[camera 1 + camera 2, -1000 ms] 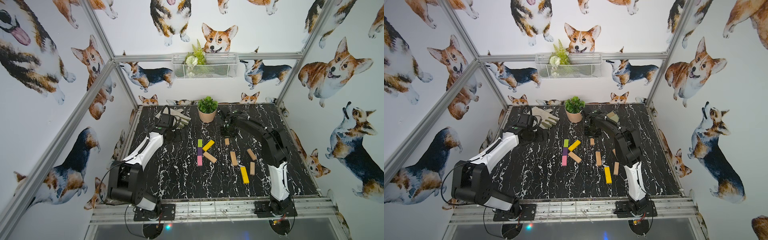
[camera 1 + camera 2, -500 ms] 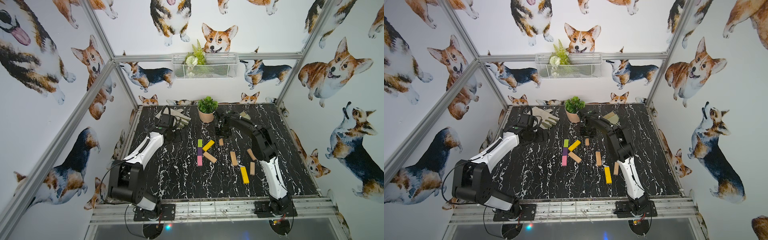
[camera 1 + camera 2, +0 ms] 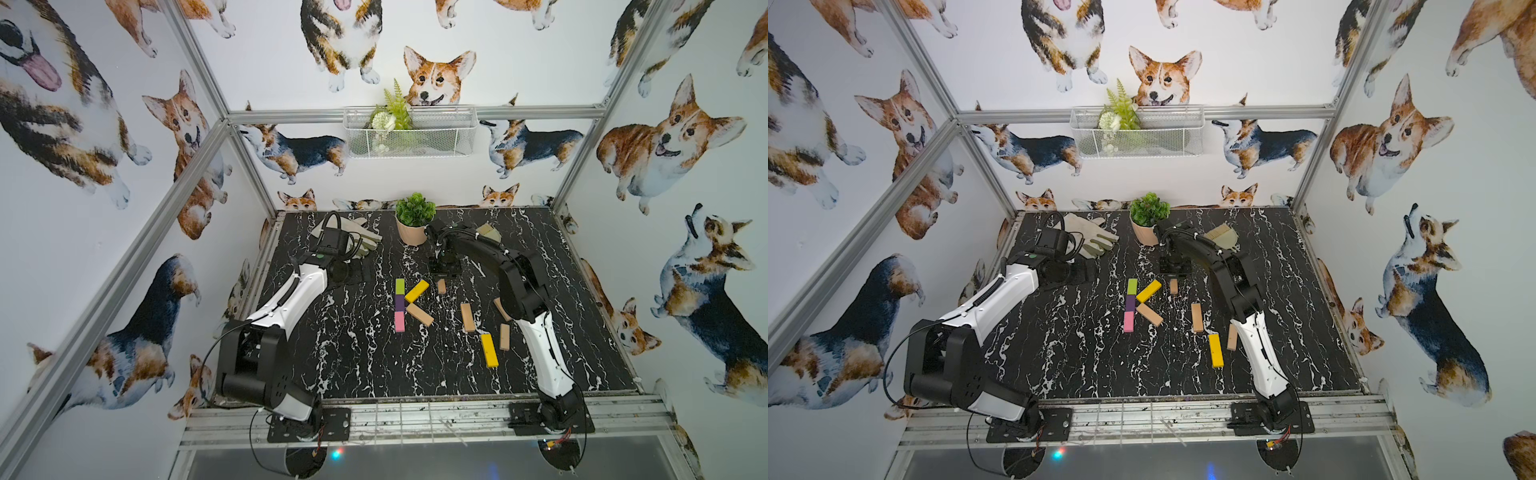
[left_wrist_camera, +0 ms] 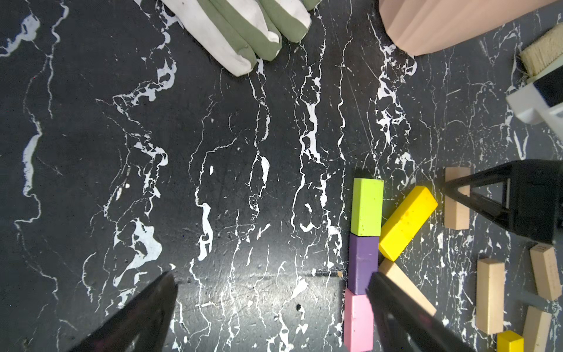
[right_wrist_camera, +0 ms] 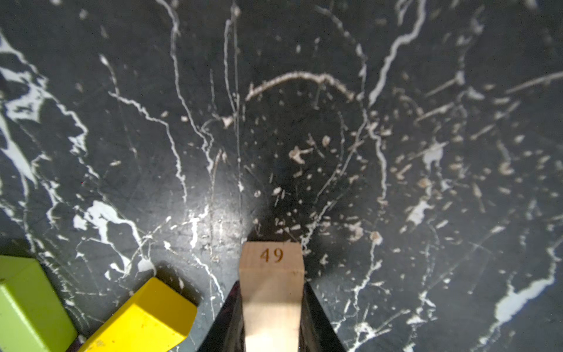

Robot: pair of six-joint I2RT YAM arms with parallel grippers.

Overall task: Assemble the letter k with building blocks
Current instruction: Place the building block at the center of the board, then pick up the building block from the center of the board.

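A green block (image 3: 399,285), a purple block (image 3: 400,302) and a pink block (image 3: 399,321) lie end to end in a line. A yellow block (image 3: 416,291) and a tan block (image 3: 419,313) slant off its right side. My right gripper (image 5: 272,286) is shut on another tan block (image 5: 271,274) marked 49, held low just right of the yellow block (image 5: 143,317); this held tan block (image 3: 441,286) shows in both top views. My left gripper (image 4: 273,277) is open over bare table, left of the line.
Loose tan blocks (image 3: 467,317) (image 3: 504,336) and a second yellow block (image 3: 489,350) lie under the right arm. At the back stand a potted plant (image 3: 412,232), gloves (image 3: 361,237) and a brush with dustpan (image 3: 488,232).
My right gripper has carried the tan block leftward, nearer the yellow block's far end. The left arm has not moved.
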